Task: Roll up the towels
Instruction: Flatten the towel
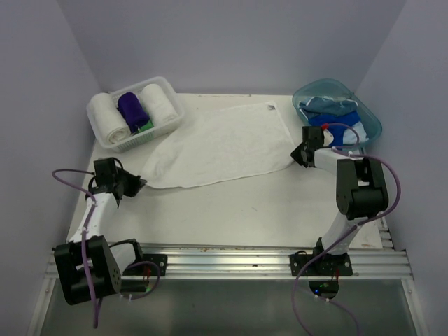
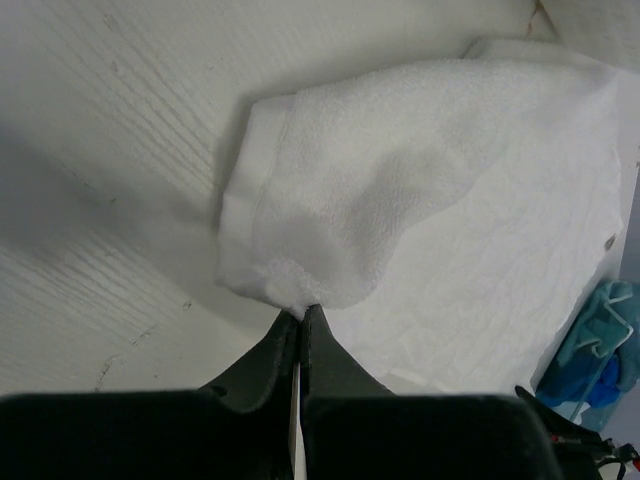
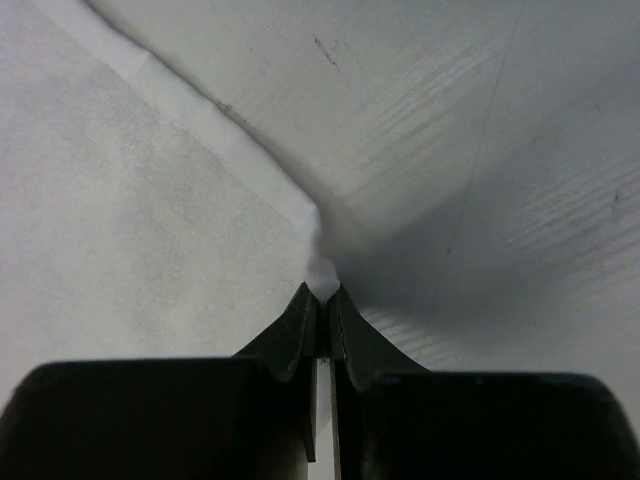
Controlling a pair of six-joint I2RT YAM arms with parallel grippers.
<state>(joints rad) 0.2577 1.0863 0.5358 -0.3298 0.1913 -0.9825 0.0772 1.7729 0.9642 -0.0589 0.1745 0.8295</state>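
Pinching white towel at its left corner, left jaws closed, right jaws closed on right corner

Illumination: even, diffuse, from overhead — no glare. Soft shadows fall beside the white towel and across the table. Wrist views: near fingers dark, slightly blurred.

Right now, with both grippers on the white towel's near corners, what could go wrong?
1. The left gripper and right gripper each pinch only a corner tip of the white towel; either may slip when pulled.
2. The left corner looks bunched, so a roll could start crooked.
3. The towel's far-left edge lies close to the basket, which might get nudged.
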